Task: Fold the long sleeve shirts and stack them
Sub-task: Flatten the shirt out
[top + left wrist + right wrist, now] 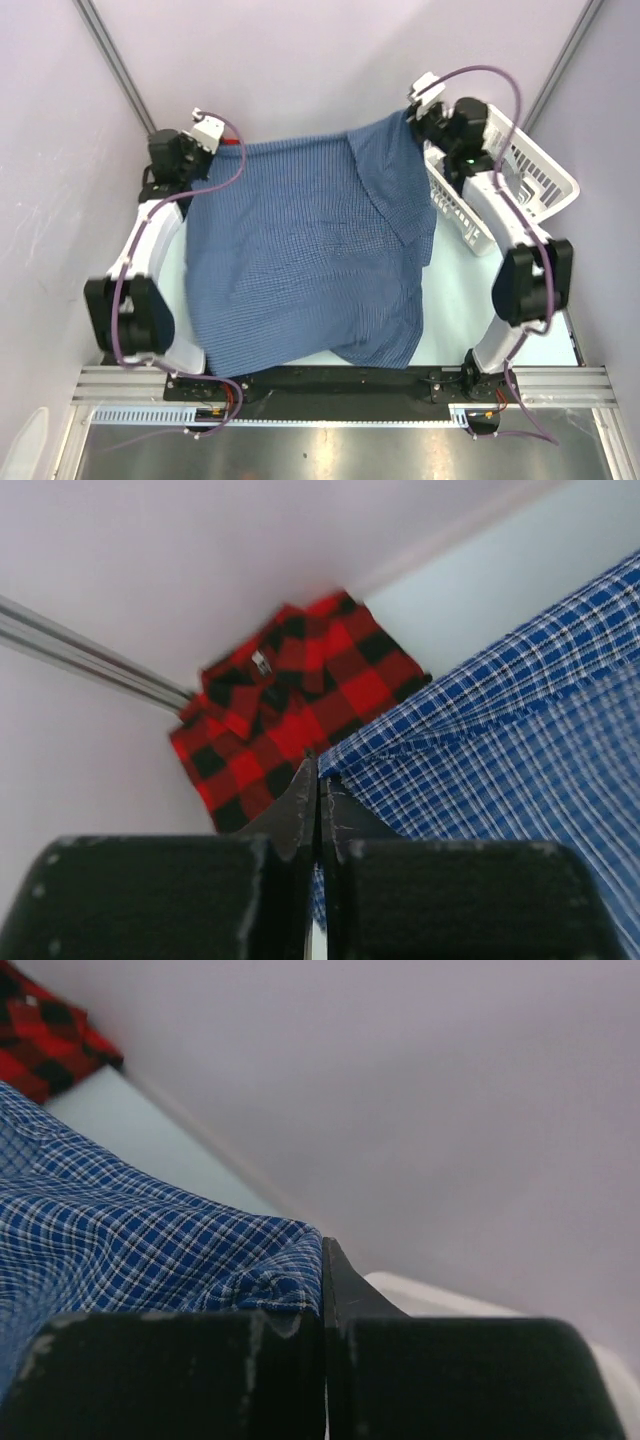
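- The table (452, 300) is largely covered by cloth, and only a pale strip is seen at the right of the top view. The cloth should be laid down inside that surface, with the hem at the bottom of the frame kept from slipping over the near edge.
- The blue shirt (300, 250) is spread across the middle of the top view, its far edge held up between the upper left and the upper right. A flap is doubled over along its right side. Both corners should be kept level and pulled evenly, so that the edge is drawn straight and the flap smoothed before any fold is made.
- The basket (560, 180) is placed at the right edge of the frame, and the raised corner should be kept out of it.
- The red shirt (290, 710) is seen in the far corner, at the upper left of the top view, just beside the blue edge. Whether the two touch cannot be told. It should not be dragged along.
- The left gripper (318, 772) is pressed together on the very corner of the blue cloth. Little cloth appears to be caught, so only a gentle pull is advised.
- The right gripper (322, 1260) is pinched on a bunched corner, judged the firmer hold.
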`<action>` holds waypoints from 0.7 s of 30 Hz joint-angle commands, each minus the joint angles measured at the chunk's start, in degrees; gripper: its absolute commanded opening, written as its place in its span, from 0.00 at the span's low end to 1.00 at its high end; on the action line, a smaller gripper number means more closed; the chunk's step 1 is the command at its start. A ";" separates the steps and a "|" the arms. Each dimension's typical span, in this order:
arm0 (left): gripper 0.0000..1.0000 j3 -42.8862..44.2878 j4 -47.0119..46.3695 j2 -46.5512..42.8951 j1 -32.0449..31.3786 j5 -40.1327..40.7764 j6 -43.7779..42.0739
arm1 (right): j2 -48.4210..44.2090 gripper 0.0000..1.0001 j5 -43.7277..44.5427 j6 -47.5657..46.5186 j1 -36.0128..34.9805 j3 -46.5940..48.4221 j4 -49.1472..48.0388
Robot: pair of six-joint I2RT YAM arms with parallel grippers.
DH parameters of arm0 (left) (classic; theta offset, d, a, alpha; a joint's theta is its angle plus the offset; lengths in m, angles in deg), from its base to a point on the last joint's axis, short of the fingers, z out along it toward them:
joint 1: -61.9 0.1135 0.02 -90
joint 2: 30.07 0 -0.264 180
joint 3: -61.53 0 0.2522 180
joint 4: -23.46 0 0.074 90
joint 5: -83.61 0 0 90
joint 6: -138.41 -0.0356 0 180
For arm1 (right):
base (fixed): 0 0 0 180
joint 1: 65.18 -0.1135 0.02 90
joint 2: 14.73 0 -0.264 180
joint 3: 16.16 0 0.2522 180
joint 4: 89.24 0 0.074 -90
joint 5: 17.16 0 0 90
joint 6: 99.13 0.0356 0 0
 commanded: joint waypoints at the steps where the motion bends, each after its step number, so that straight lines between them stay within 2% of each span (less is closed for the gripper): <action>1: 0.03 2.26 -0.19 10.62 0.81 0.08 -2.74 | 7.03 0.00 0.51 0.57 -1.58 0.61 -4.04; 3: 0.02 5.59 0.95 15.31 0.82 1.48 -2.40 | 13.51 0.00 2.44 -0.40 -2.28 2.63 -4.31; 5: 0.01 11.46 3.05 22.76 0.81 2.89 -1.69 | 17.49 0.00 4.20 -0.92 -2.63 7.28 -3.87; 8: 0.01 16.92 5.00 29.10 0.81 2.98 -1.51 | 24.70 0.00 5.52 -1.80 -2.72 14.48 -2.56; 13: 0.01 23.79 8.60 34.92 0.73 2.81 -0.90 | 33.05 0.00 6.13 -3.65 -3.08 23.28 1.31; 18: 0.01 26.18 10.53 36.78 0.73 3.43 -0.90 | 34.21 0.00 7.28 -4.62 -3.43 24.08 0.70; 20: 0.03 25.48 11.32 36.08 0.73 3.08 -1.51 | 33.78 0.06 7.11 -4.71 -3.25 23.65 1.40; 21: 0.03 25.12 11.76 35.73 0.73 2.73 -1.69 | 33.69 0.16 6.93 -4.80 -3.25 23.12 1.93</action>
